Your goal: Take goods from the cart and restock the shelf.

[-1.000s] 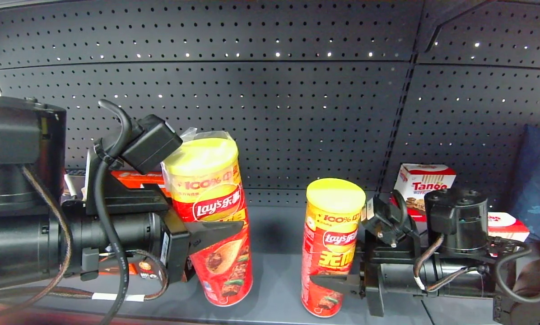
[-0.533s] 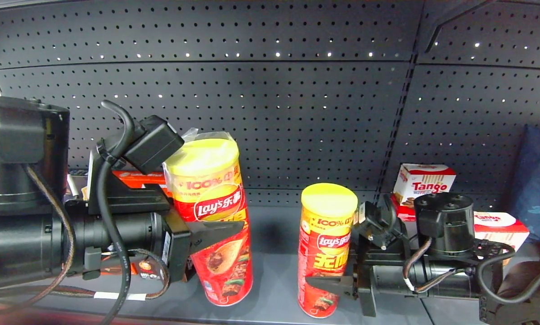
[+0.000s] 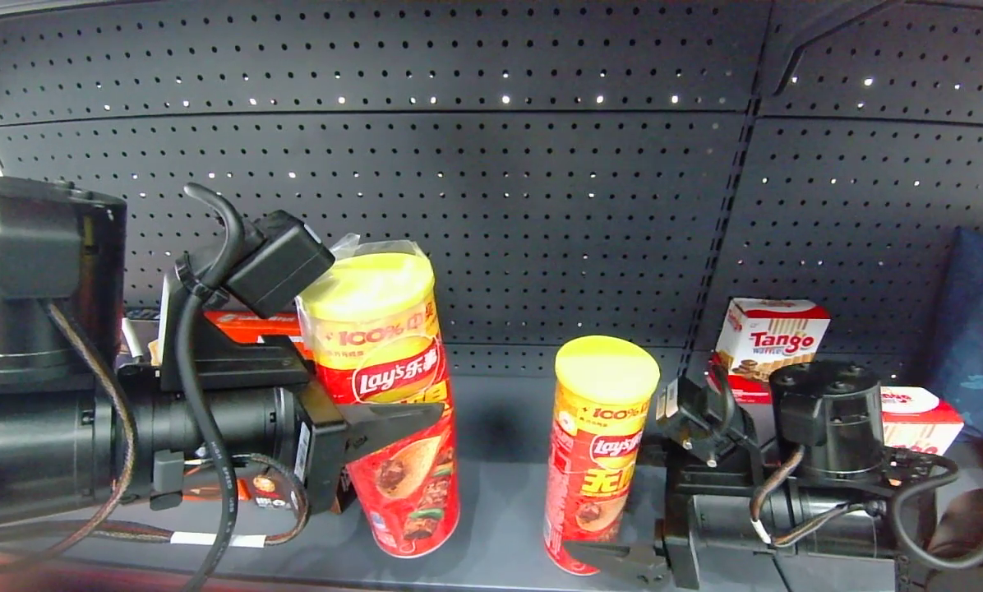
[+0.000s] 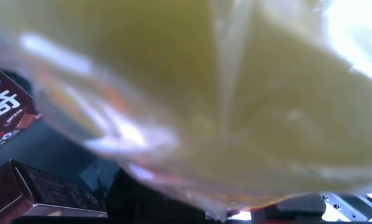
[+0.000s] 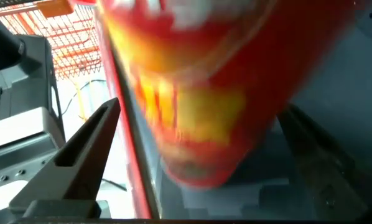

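L gripper [image 3: 413,415] is clamped mid-body on the tall red cardboard chip tube w/ yellow plastic lid and clear film wrap [image 3: 380,362] (wrapped tube). It leans slightly, base low over the dark grey metal shelf board [image 3: 500,510]; can't tell if it touches. No change there vs 1 s ago. L wrist cam has the wrapped tube [image 4: 236,93] pressed right up close.

R gripper [image 3: 590,549] has its fingers apart, straddling the second red chip tube w/ yellow lid, no wrap [image 3: 598,444] (bare tube), down by its base. Vs 0.5 s ago, R gripper has opened fully and barely moved, still near the base. Bare tube's top has nudged right, and it stands on the shelf board, tilted a little.

R wrist cam: fingers [image 5: 80,162] are wide either side of the bare tube [image 5: 198,93]; can't tell if the pads touch. Orange wire cart [image 5: 55,28] is behind.

On the shelf behind R arm are a white-and-red wafer box [image 3: 775,333] and a flat white/red box [image 3: 923,415]. An orange-red carton [image 3: 253,322] sits behind L gripper. Perforated dark back panel [image 3: 541,205] is unchanged.
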Controlling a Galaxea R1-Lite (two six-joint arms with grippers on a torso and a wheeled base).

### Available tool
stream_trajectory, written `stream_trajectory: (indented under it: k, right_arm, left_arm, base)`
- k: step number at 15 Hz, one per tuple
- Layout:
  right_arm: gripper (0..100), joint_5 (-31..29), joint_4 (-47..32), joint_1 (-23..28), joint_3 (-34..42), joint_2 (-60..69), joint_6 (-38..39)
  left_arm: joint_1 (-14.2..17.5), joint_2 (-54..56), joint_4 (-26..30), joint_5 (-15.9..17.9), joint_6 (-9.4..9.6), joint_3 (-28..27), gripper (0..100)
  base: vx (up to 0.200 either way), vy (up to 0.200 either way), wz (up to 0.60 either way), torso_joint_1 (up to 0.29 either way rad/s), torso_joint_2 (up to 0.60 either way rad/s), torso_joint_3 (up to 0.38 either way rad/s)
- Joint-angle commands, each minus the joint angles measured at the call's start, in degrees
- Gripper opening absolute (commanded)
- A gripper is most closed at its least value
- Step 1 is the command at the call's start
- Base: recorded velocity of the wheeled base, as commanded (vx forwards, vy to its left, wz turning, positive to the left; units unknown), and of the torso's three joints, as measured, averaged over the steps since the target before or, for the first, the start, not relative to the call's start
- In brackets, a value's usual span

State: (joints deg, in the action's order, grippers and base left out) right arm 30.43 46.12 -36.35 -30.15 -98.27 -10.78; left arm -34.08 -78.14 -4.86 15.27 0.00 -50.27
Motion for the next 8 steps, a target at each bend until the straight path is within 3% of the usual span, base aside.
stream_trajectory:
  k: [1,8]
  right_arm:
    - [100,0.0,0.0,0.4,2.8,3.4,0.0]
    - [100,0.3,0.0,0.8,7.2,6.2,0.1]
  left_arm:
    - [-0.2,0.1,-0.1,0.0,0.0,0.0,0]
    - [-0.3,-0.1,-0.1,0.0,0.0,0.0,0]
  base:
    - [0.0,0.0,0.0,0.0,0.0,0.0]
    - [0.0,0.0,0.0,0.0,0.0,0.0]
